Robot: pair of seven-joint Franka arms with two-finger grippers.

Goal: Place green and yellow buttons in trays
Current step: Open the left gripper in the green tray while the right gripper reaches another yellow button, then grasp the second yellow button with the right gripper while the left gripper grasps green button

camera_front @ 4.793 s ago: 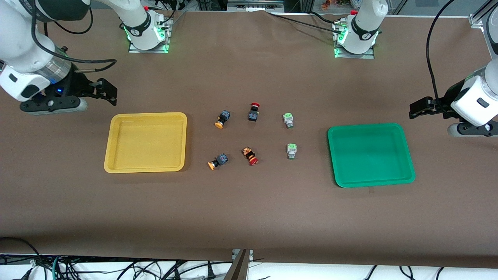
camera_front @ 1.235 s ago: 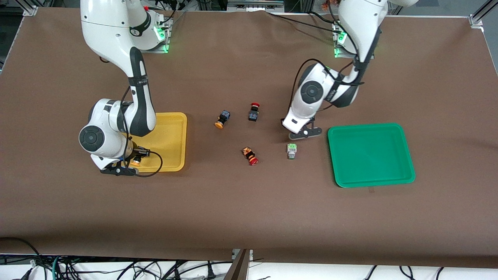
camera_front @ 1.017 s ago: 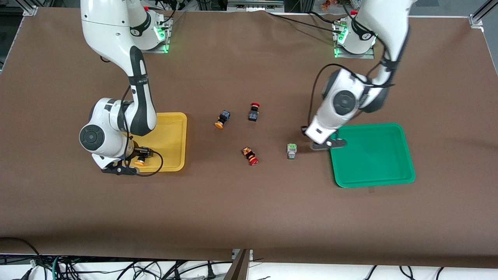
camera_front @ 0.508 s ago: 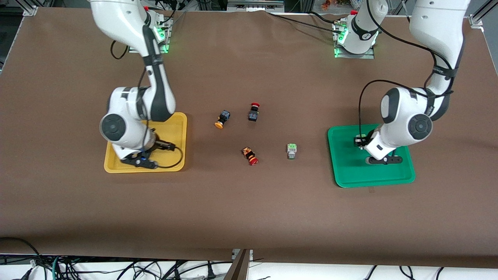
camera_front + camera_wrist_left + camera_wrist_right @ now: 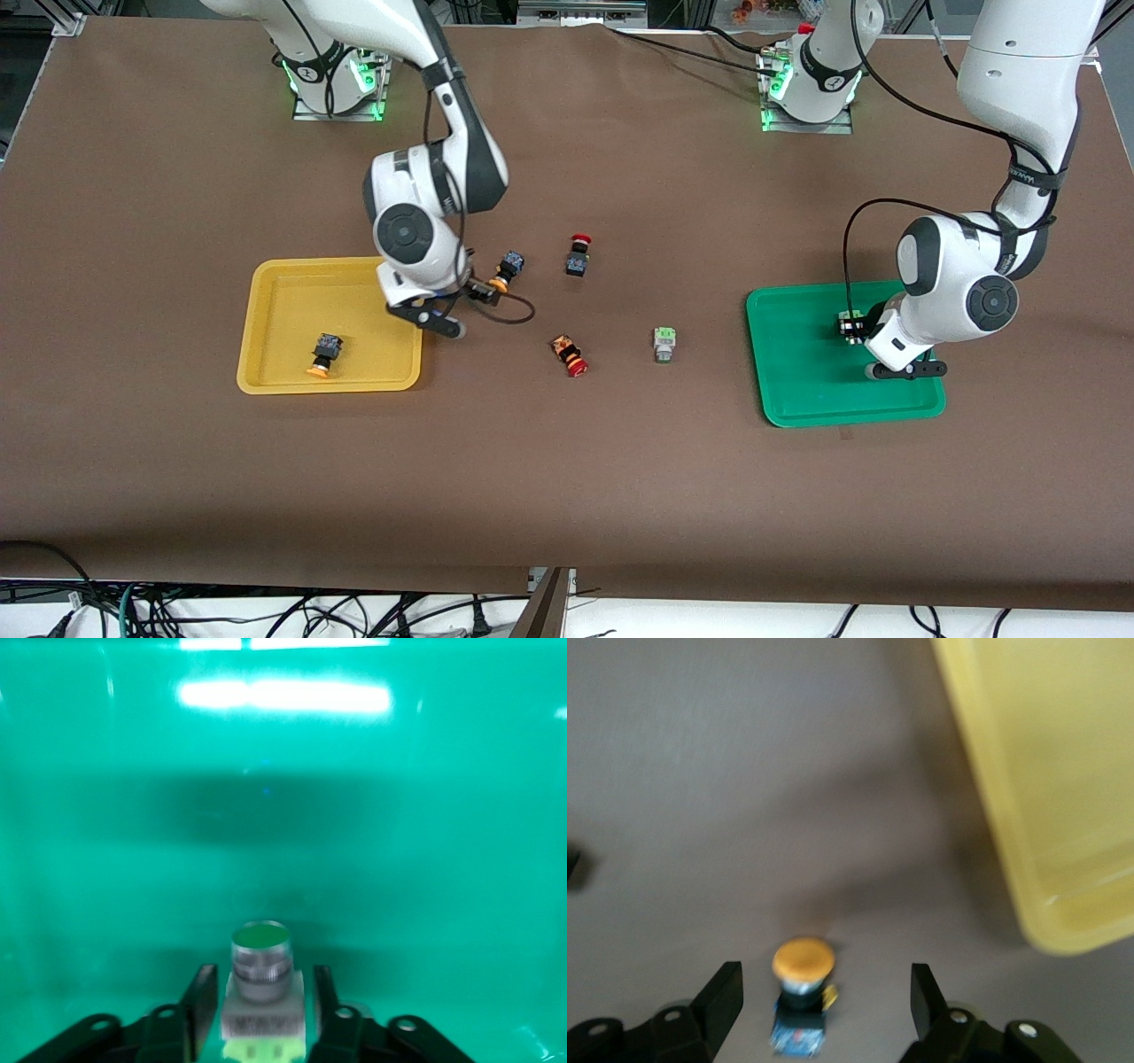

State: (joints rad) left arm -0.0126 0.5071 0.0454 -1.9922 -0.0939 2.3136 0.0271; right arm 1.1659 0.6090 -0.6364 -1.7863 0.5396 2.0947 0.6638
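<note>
You see one orange-capped dark button (image 5: 321,353) lying in the shallow yellow plastic tray (image 5: 266,354) at centre-left; your right gripper (image 5: 824,1010), fingers spread, straddles the second orange-capped button (image 5: 801,992); your left gripper (image 5: 261,1014) releases a green-topped grey button (image 5: 260,979) in the green plastic tray (image 5: 797,390) at centre-right; another green-topped button (image 5: 664,343) lies mid-frame.

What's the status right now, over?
Left gripper opening around green button in green tray. Right gripper open around yellow button on table. Nothing in the way.

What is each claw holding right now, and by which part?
The left claw is releasing a green button in the green tray. The right claw is open, holding nothing, straddling a yellow button.
</note>
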